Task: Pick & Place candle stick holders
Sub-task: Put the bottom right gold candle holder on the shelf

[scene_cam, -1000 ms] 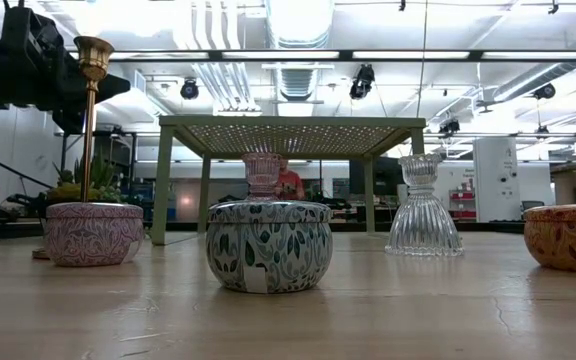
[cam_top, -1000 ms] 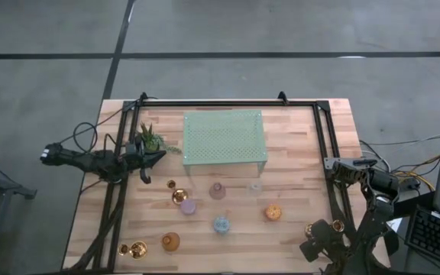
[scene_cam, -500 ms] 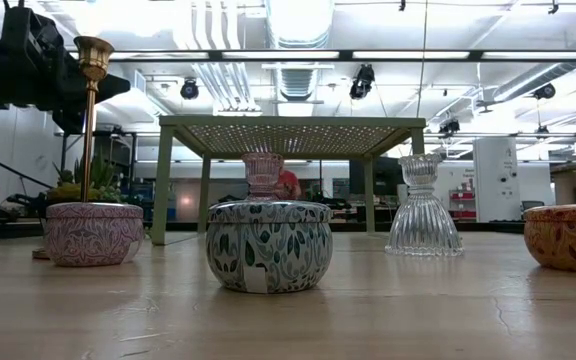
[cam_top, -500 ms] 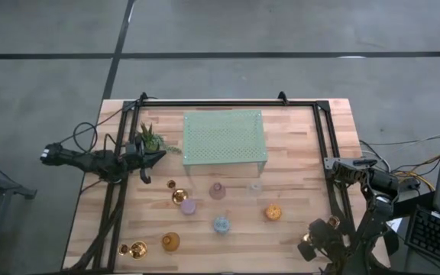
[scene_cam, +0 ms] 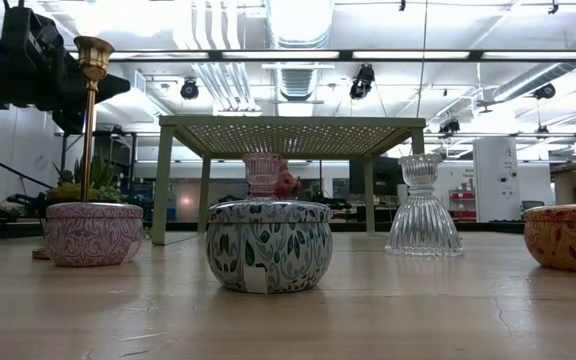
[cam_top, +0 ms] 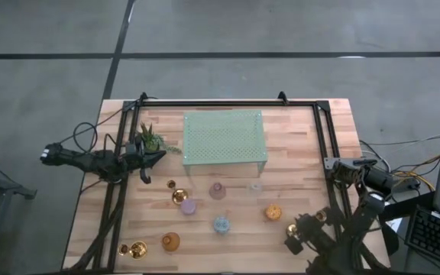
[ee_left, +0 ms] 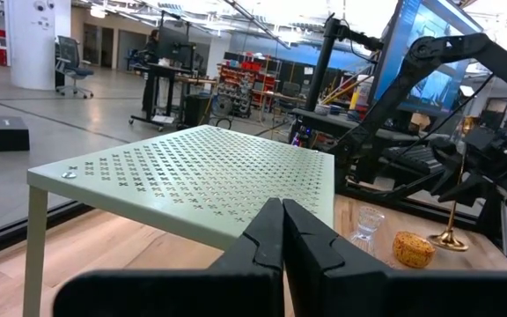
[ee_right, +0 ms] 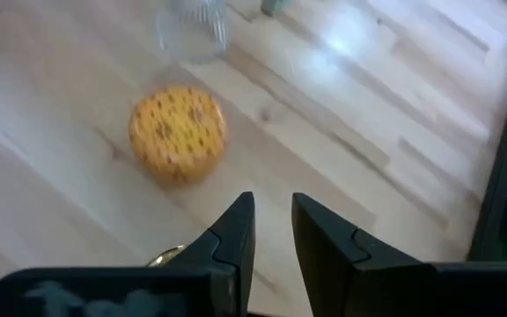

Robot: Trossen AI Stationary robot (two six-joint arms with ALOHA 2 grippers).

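My right gripper [ee_right: 273,211] is over the table's near right part [cam_top: 295,234], shut on a slender gold candlestick [ee_left: 458,180]. The other holders stand on their bases on the wood: an orange one [cam_top: 273,212], a blue one [cam_top: 221,224], a purple one [cam_top: 188,206], a pink glass one [cam_top: 217,190], a clear glass one [cam_top: 255,186], an amber one [cam_top: 171,242] and a gold candlestick [cam_top: 179,196]. Another gold candlestick [cam_top: 134,249] is at the near left corner. My left gripper [ee_left: 282,216] waits shut and level at the table's left [cam_top: 156,157], holding nothing. My right gripper has the gold candlestick by its thin stem [ee_left: 461,154], slanting down on it from the table's right side. The candlestick stands nearly upright with its round base [ee_left: 450,238] lowest. My own fingers hide the place of contact in the right wrist view. Whether the base is clear of the wood I cannot tell.
A pale green perforated mat on legs [cam_top: 224,137] stands at the far middle, with a small potted plant [cam_top: 150,140] to its left. A black frame [cam_top: 228,103] runs along the table's far and side edges. Bare wood lies at the near middle.
My right gripper has gone toward the table's left edge along the near side and has turned at the wrist. The gold candlestick has gone with it, closer to the orange holder.
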